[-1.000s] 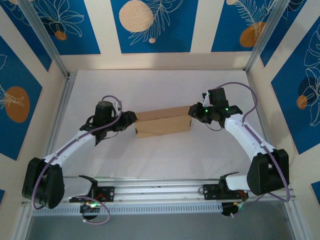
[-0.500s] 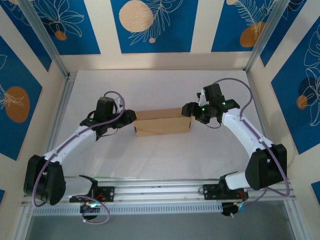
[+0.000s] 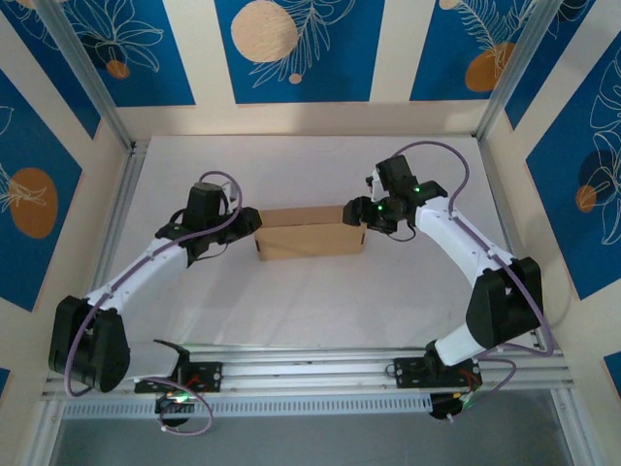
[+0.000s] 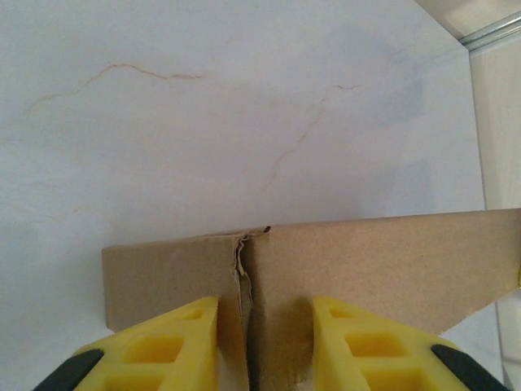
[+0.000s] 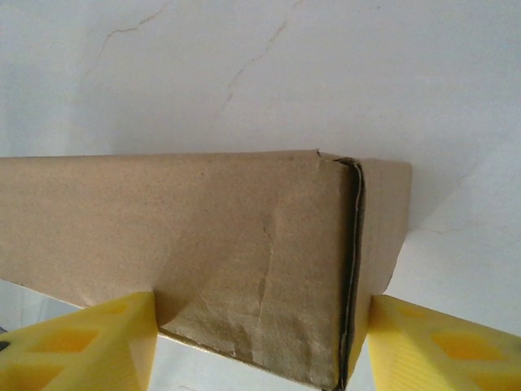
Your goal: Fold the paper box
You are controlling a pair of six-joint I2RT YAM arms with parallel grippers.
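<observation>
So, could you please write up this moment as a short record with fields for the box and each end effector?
Item: paper box, brown cardboard, folded into a rectangular form
Resting on: white table
Left end effector: fingers apart, at the box's left end, either side of a ragged seam
Right end effector: fingers apart, straddling the box's right-end corner
Grip: neither visibly clamps the cardboard
Box condition: creases on the long face near the right end
</observation>
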